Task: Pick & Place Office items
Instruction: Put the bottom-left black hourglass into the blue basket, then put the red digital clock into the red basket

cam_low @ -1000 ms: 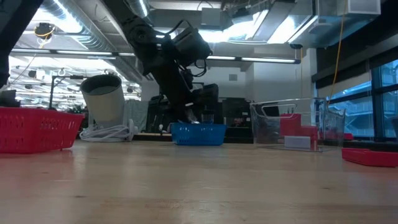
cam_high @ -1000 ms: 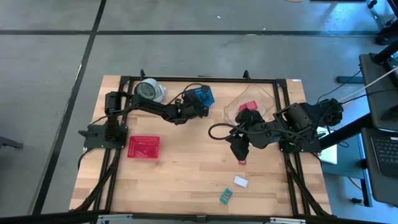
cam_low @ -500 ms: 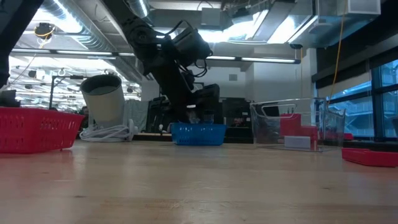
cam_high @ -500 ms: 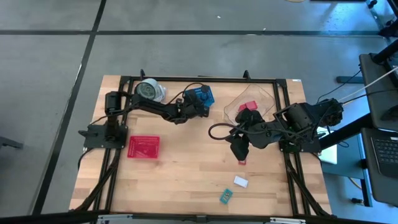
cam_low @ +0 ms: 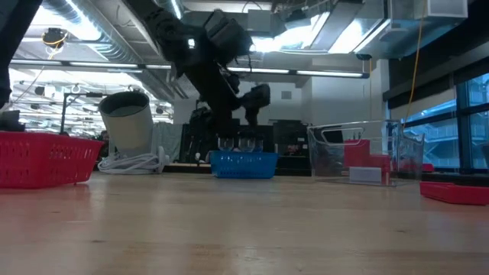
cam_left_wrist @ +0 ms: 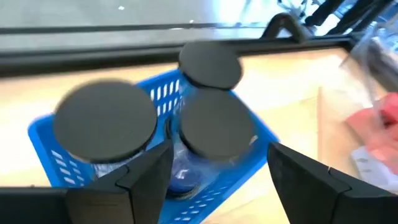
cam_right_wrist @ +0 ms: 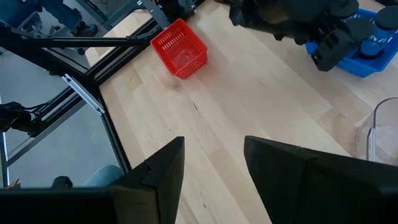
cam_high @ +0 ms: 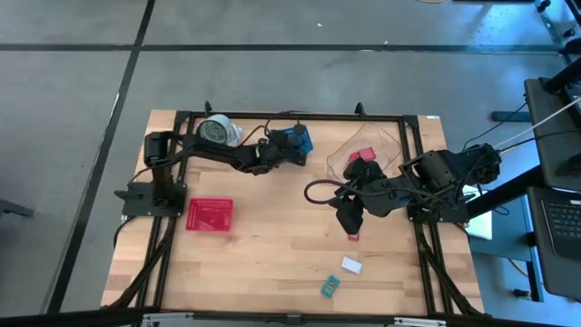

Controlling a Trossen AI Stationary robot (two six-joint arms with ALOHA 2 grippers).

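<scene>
Three clear jars with black round lids (cam_left_wrist: 217, 127) stand in the blue basket (cam_left_wrist: 46, 146), one of them (cam_left_wrist: 104, 121) at the far rim. My left gripper (cam_left_wrist: 217, 180) hovers open just above the basket (cam_high: 304, 143), one finger on either side of the nearest jar and touching nothing. My right gripper (cam_high: 352, 222) hangs high over the table's middle right, open (cam_right_wrist: 214, 180) with nothing between its fingers. A small red block (cam_high: 354, 235), a white block (cam_high: 351, 265) and a teal block (cam_high: 329, 287) lie flat on the table.
A red tray (cam_high: 210, 214) sits at the left. A grey-and-white cylinder (cam_high: 218, 132) stands at the far left of the basket. A clear tub (cam_high: 349, 145) holding a red piece (cam_high: 366, 154) stands at the far right. Bare wood lies across the near middle.
My left gripper has risen out of the blue basket, clear of the jars, which stay in place. My right arm has kept still.
</scene>
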